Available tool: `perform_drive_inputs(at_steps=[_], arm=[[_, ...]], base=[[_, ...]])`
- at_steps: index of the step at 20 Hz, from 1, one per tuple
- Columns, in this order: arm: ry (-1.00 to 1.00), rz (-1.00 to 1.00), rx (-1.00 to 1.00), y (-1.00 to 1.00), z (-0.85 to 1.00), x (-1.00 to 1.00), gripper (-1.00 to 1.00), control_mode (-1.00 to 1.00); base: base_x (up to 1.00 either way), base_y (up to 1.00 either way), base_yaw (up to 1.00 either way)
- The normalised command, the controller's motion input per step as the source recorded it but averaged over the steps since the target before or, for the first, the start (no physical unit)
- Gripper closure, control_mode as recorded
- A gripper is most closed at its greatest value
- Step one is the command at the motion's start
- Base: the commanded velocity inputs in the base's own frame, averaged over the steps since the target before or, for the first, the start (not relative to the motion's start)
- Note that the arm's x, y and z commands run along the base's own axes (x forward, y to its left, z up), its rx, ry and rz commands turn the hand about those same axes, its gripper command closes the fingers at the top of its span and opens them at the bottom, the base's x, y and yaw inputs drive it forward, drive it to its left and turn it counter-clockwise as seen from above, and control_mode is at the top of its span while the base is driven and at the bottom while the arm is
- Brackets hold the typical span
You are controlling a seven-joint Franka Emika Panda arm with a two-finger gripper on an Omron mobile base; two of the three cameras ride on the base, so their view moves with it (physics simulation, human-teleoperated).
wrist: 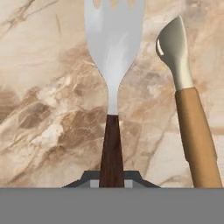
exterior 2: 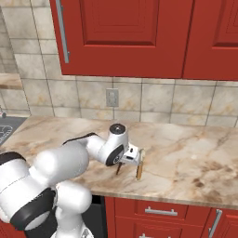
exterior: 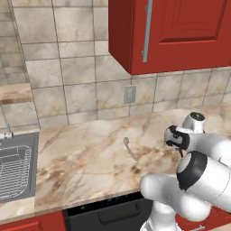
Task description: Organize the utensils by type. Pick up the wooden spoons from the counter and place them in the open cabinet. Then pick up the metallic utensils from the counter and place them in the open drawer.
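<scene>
My gripper [wrist: 111, 180] is shut on the dark brown-black handle of the silver fork [wrist: 113, 39], whose tines point away from the hand over the counter [wrist: 43, 109]. I cannot tell whether the fork is lifted off the stone. Right beside it lies a metal spoon [wrist: 190, 109] with a pale bowl and an orange-brown handle. From the right base, the gripper [exterior 2: 124, 163] is low over the middle of the counter with the fork handle [exterior 2: 118, 168] and that spoon [exterior 2: 139, 168] under it. A pale wooden spoon [exterior: 130, 148] lies mid-counter. The open cabinet and open drawer are out of view.
Red wall cabinets [exterior 2: 130, 37] with shut doors and a grey bar handle [exterior: 145, 31] hang above the tiled wall. A sink [exterior: 16, 171] is set into the counter at the left. A dark appliance front [exterior: 108, 212] and shut red drawers [exterior 2: 158, 211] sit below.
</scene>
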Motion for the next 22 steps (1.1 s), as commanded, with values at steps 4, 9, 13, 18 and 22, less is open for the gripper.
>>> perform_drive_inputs(at_steps=[4,9,13,18,22], arm=[[-0.26,0.05,-0.01,0.27,0.90,-0.45,1.00,-1.00],[-0.18,0.06,0.00,0.18,1.00,-0.12,1.00,-1.00],[-0.06,0.11,0.00,0.07,0.91,0.00,1.00,-1.00],[0.00,0.15,-0.01,0.03,0.45,0.02,1.00,-1.00],[0.00,0.14,-0.03,0.05,0.35,0.00,1.00,-1.00]], base=[[0.00,0.00,0.00],[0.00,0.00,0.00],[0.00,0.00,0.00],[0.00,0.00,0.00],[0.00,0.00,0.00]])
